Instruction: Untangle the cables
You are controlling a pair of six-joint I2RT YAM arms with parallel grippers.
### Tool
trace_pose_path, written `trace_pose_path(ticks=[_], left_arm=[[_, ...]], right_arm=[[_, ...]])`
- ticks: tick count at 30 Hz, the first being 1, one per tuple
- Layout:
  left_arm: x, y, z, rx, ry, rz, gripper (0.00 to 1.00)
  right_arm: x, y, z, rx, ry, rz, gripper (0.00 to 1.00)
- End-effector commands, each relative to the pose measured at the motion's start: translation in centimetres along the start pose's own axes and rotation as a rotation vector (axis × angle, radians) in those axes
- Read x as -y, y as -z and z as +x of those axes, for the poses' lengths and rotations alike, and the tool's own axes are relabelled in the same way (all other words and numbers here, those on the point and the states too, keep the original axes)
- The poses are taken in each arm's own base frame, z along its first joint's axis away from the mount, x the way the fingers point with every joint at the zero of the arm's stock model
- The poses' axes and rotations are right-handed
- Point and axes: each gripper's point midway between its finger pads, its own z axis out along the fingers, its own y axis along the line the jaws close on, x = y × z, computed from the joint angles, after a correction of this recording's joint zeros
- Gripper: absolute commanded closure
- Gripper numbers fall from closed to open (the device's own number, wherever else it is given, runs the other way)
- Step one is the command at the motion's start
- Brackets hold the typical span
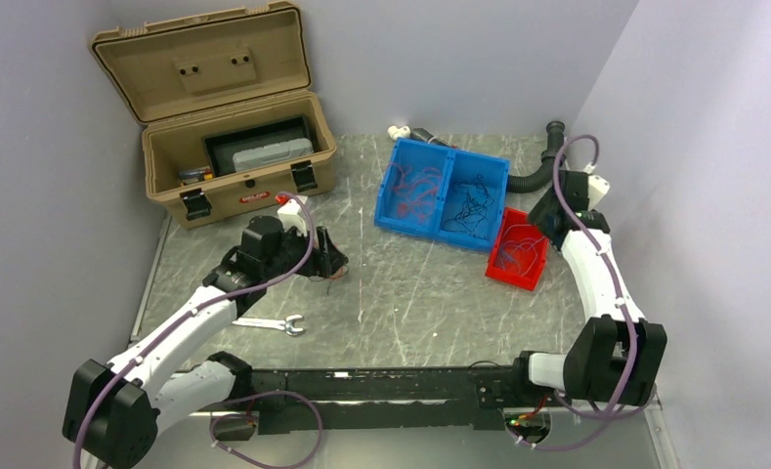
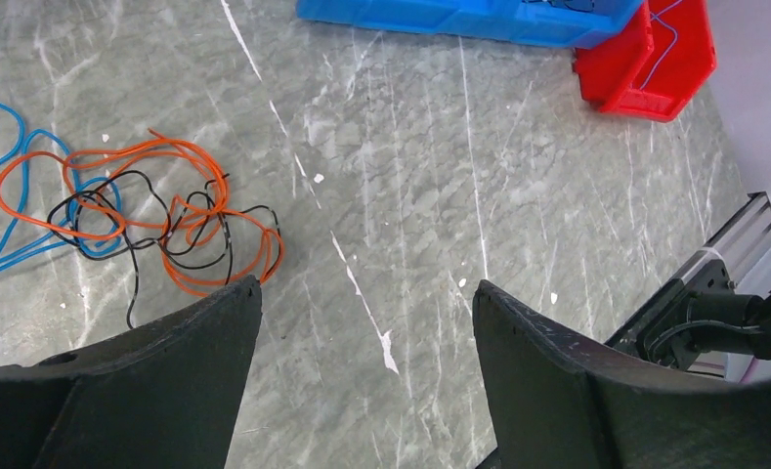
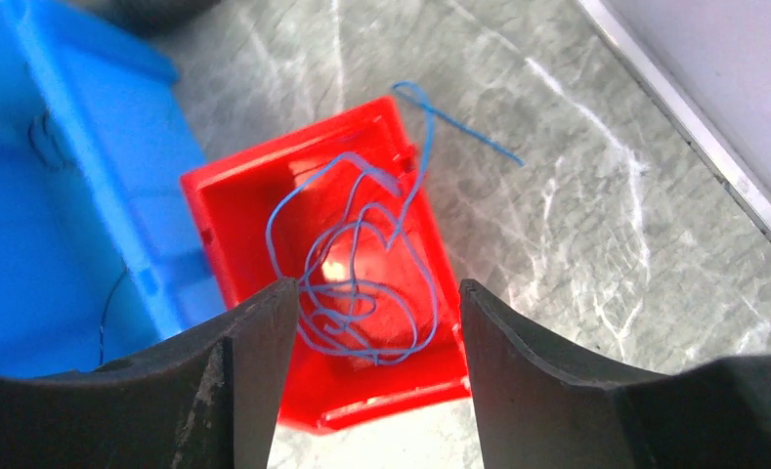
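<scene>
Both my jaw pairs are standing spread, gripping nothing.
My left gripper is hovering near the cables, an orange-black-blue knot on the table. I am judging one outer orange loop the cleanest pinch. My right gripper is hanging over the red bin of blue wires. My left wrist view is separating the knot's strands, and the top view is reducing it to a speck.

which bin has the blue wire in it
The red bin, the small one on the right, holds the blue wire. The left blue bin holds red wires, the right blue bin black wires.
</scene>
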Motion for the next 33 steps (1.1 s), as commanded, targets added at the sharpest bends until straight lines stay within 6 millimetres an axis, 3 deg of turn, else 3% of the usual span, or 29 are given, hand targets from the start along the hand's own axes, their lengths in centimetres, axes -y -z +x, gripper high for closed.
trace_pose_path(ticks=[1, 6, 12, 22, 33], left_arm=[[1.5, 0.5, -1.7, 0.062, -0.003, 0.062, 0.18], [1.4, 0.5, -1.3, 0.071, 0.002, 0.071, 0.18], [1.5, 0.5, -1.0, 0.062, -0.001, 0.082, 0.18], [1.3, 0.6, -0.9, 0.063, -0.006, 0.072, 0.18], [1.1, 0.5, -0.9, 0.059, -0.014, 0.059, 0.18]], right_arm=[[1.0, -1.6, -2.8, 0.029, -0.242, -0.055, 0.37], [1.9, -2.9, -5.3, 0.054, -0.456, -0.162, 0.37], [2.7, -6.3, -5.4, -0.033, -0.594, -0.200, 0.42], [2.4, -8.7, -4.2, -0.097, -0.681, -0.256, 0.56], [2.8, -10.2, -0.9, -0.165, -0.683, -0.226, 0.59]])
